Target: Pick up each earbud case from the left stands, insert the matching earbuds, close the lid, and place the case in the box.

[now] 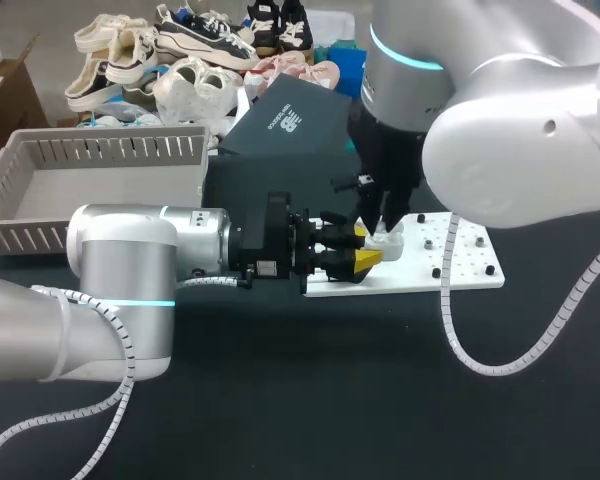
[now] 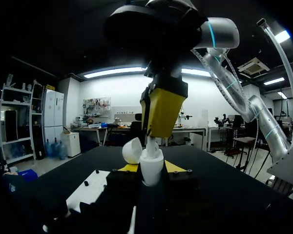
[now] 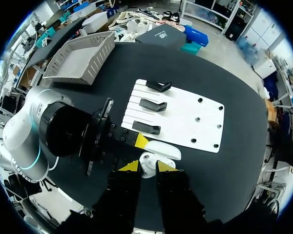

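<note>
White earbud case [image 2: 151,170] upright between the left jaws, lid [image 2: 133,150] hinged open and tipped to one side. Left jaws clenched on the case: a yellow fingertip [image 2: 129,167] presses its body from one side, its twin from the other.

Left arm [image 1: 130,260] lies level over the tabletop [image 1: 330,400], its wrist reaching the stand plate [image 1: 470,270] at the end where the stands sit. Case held raised at that plate's edge; whether over the plate or just off it, cannot tell.

Right arm [image 1: 500,150] stands nearly vertical above the same end of the plate, jaws pointing straight down onto the open case. Right jaws grasp a small white earbud [image 3: 147,163], one yellow tip on each side of it. Earbud sits at the case's mouth, touching or just entering; depth of seating not readable. Open lid lies beside the right jaws, on the plate side.

Three black stands [image 3: 151,105] in a row on the plate, all bare, the nearest just beside the left jaws.

Grey slatted basket [image 1: 110,150] well apart from the plate, beyond the left arm. Dark box [image 1: 290,120] behind the plate, next to the basket.
</note>
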Tool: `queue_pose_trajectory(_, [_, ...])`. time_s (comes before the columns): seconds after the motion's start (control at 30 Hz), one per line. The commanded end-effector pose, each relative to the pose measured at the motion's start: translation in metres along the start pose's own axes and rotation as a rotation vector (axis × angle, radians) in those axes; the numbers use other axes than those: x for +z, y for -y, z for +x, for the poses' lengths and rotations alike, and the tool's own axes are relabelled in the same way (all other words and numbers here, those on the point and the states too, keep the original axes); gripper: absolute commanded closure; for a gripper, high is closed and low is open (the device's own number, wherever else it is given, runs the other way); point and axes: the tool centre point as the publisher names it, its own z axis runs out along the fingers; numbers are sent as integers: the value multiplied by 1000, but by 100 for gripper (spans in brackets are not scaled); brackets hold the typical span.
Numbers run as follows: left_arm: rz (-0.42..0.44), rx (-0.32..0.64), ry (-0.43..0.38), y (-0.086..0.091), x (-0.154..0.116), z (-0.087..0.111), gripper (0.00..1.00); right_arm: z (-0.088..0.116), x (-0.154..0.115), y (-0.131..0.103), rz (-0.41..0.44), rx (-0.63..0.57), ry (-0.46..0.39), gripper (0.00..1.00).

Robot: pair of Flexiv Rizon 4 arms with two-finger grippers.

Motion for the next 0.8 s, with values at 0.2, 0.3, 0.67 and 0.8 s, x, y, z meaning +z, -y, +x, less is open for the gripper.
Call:
queue_pose_trajectory(0.2, [-5, 2, 1, 1, 0, 0, 100, -4, 6, -1, 3, 2, 5, 100])
queue_pose_trajectory(0.3, [-5, 2, 1, 1, 0, 0, 100, -5, 6, 0, 0, 7, 6, 100])
queue_pose_trajectory(0.67, [-5, 2, 1, 1, 0, 0, 100, -6, 9, 2, -23, 14, 10, 100])
queue_pose_trajectory(0.8, [-5, 2, 1, 1, 0, 0, 100, -4, 11, 4, -25, 13, 5, 100])
